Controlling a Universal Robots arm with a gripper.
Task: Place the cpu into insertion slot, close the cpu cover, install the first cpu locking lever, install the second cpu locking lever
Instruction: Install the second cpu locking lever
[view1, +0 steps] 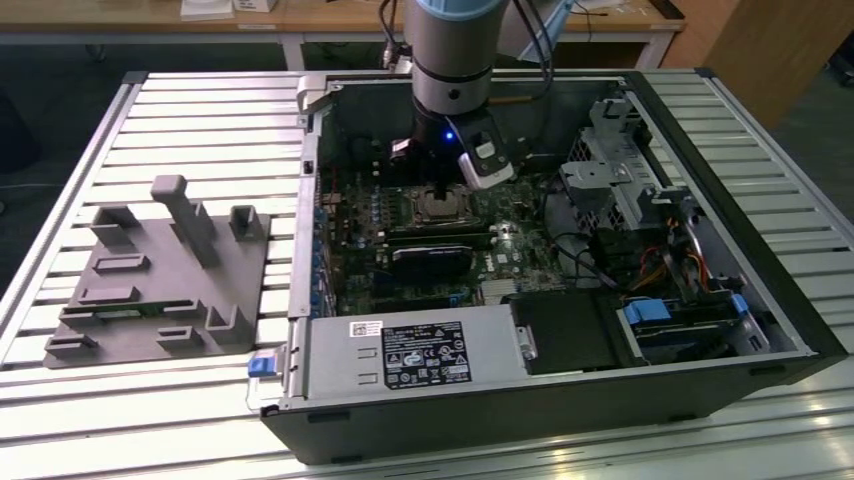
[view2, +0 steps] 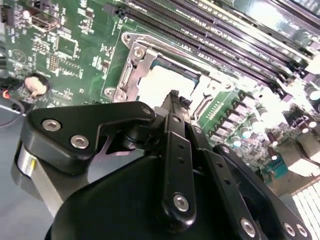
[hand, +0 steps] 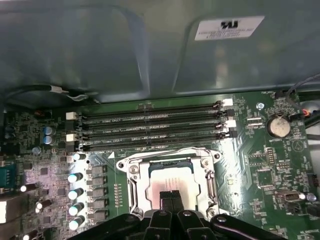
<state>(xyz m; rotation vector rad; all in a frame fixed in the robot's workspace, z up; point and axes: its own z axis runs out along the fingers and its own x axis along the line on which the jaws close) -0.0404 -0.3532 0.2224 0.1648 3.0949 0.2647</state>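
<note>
In the exterior view my gripper (view1: 441, 190) reaches down into the open computer case, right above the insertion slot (view1: 438, 207). In both wrist views the silver-topped cpu (hand: 170, 181) (view2: 157, 82) lies in the insertion slot (hand: 160, 165). The cpu cover (hand: 135, 187) (view2: 131, 65) lies flat around the cpu as a silver frame. My gripper (hand: 172, 197) (view2: 174, 96) is shut, its two black fingertips pressed together with nothing between them. The tips sit over the near edge of the chip; whether they touch it is unclear. I cannot make out how the locking levers stand.
Long black memory slots (hand: 150, 132) run beside the socket, with a coin battery (hand: 278, 126) and a row of capacitors (hand: 75, 192) nearby. The case walls, a power supply (view1: 414, 355) and drive bays (view1: 667, 320) hem the board in. A grey fixture (view1: 147, 270) sits outside the case.
</note>
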